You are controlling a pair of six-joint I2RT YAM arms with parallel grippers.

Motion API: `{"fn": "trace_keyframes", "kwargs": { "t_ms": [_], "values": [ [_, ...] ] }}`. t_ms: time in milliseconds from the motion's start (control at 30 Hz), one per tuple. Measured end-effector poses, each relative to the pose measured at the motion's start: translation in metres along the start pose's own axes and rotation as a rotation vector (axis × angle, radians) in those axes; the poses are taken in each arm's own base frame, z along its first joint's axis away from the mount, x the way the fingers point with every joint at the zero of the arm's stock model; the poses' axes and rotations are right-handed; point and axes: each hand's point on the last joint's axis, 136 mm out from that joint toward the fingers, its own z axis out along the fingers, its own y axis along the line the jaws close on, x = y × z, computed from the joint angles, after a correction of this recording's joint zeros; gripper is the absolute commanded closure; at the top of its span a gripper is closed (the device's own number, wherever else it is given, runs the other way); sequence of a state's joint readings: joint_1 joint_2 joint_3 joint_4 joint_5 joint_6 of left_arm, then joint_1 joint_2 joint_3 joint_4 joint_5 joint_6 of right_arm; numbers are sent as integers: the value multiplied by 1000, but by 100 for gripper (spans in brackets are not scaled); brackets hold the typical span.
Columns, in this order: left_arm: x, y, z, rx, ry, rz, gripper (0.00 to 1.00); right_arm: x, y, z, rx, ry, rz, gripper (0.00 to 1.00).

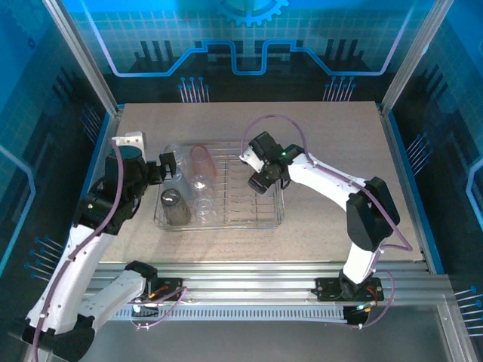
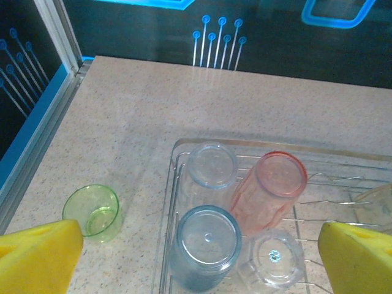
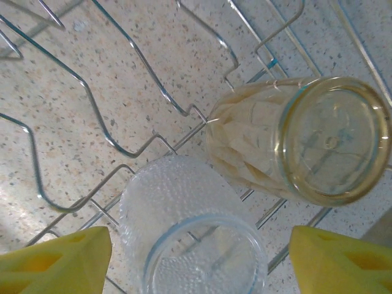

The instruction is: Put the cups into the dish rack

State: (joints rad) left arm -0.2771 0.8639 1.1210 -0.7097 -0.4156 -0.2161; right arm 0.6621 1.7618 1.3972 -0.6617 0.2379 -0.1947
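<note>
Right gripper (image 3: 199, 251) is recorded with its jaws set wide and nothing clamped. A clear pebbled cup (image 3: 190, 233) stands between the yellow pads (image 3: 55, 263), well apart from one pad and just beside the other; whether that near pad touches it cannot be told. An amber cup (image 3: 294, 141) is seen tilted on the wires just beside the clear one, its round end turned toward the wrist camera.

Left gripper (image 2: 199, 251) is held fully wide and empty above the left end of the dish rack (image 1: 249, 215). Four cups are noted inside the rack below it:
- A blue-grey cup (image 2: 207, 245) is set base up at the near left.
- A pale blue cup (image 2: 211, 165) is set base up just behind it.
- A pink-red cup (image 2: 272, 190) is tilted beside those two.
- A clear faceted cup (image 2: 275, 257) is placed in front of the pink-red one, close against the blue-grey cup.

One yellow-green cup (image 2: 92, 211) is left upright on the table (image 2: 135, 104), outside the rack and to its left. In the top view, the rack is seen resting flat on the speckled table between the two arms.
</note>
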Motion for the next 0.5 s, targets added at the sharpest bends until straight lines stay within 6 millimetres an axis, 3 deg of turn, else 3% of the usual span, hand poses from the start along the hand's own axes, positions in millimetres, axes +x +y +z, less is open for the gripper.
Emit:
{"fn": "trace_keyframes", "kwargs": {
  "t_ms": [200, 367, 500],
  "values": [
    [7, 23, 5, -96, 41, -65, 1, -2, -1, -12, -5, -20, 15, 23],
    [20, 83, 18, -336, 166, -290, 1, -9, -6, -34, 4, -75, 49, 23],
    [52, 112, 35, -427, 311, -432, 1, -15, -13, -62, 27, -149, 84, 23]
  ]
}}
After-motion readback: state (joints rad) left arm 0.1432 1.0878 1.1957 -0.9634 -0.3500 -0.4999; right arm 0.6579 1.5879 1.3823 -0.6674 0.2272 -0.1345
